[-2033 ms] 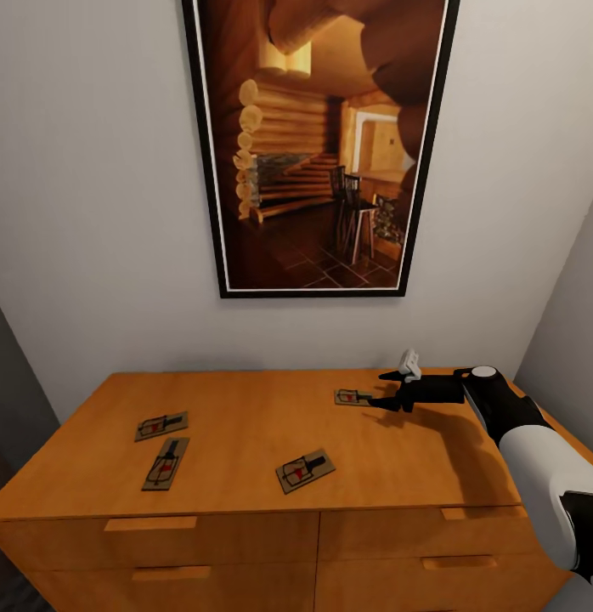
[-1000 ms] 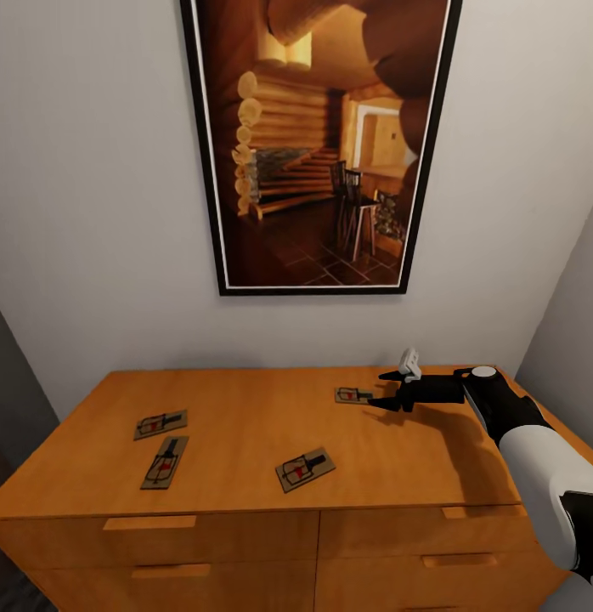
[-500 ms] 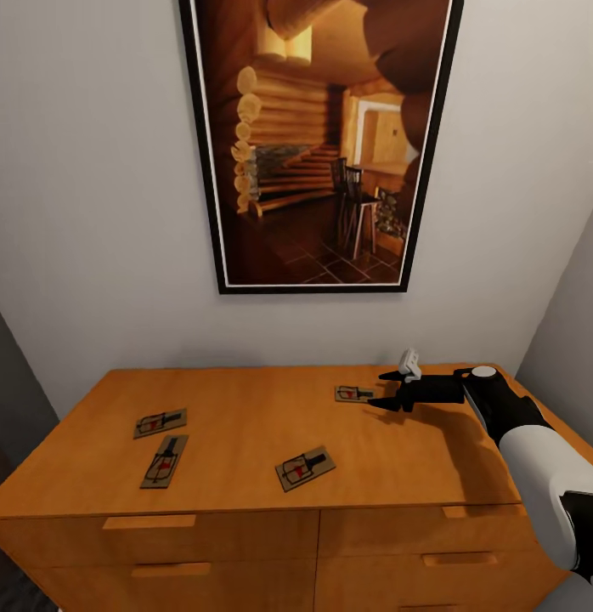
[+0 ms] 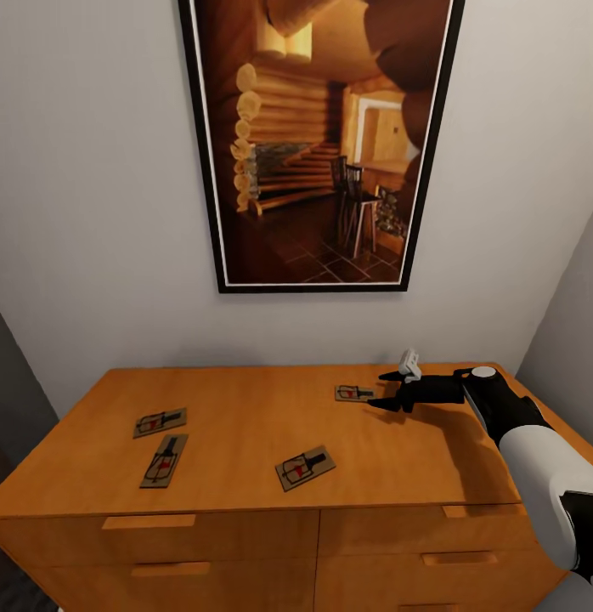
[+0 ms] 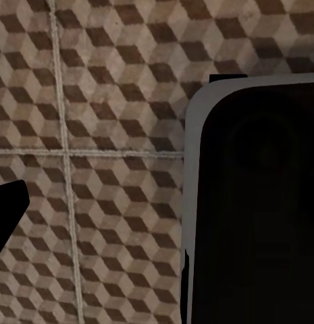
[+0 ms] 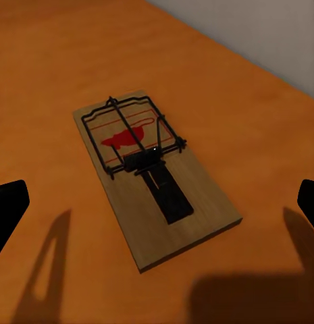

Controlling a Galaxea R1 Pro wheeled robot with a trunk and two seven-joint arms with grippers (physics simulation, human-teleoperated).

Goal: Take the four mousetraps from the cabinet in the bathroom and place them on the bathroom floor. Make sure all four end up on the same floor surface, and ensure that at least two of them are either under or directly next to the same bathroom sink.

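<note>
Nothing moved since earlier frames: right gripper (image 4: pixel 383 390) still hovers spread wide beside the far-right mousetrap (image 4: pixel 353 393) on the cabinet (image 4: pixel 245 476) top. The other three mousetraps (image 4: pixel 304 468) lie untouched; left gripper's state can't be told.

No words, numbers, labels or brand marks can be read anywhere. The mousetrap (image 6: pixel 153 179) lying between the right hand's (image 4: pixel 380 389) open fingers bears only a red shape and thin red lines printed on its wood, with no legible lettering. The three other mousetraps (image 4: pixel 304 468) further from that hand show small red marks too, too tiny to read. The framed picture (image 4: pixel 318 144) carries no caption.
</note>
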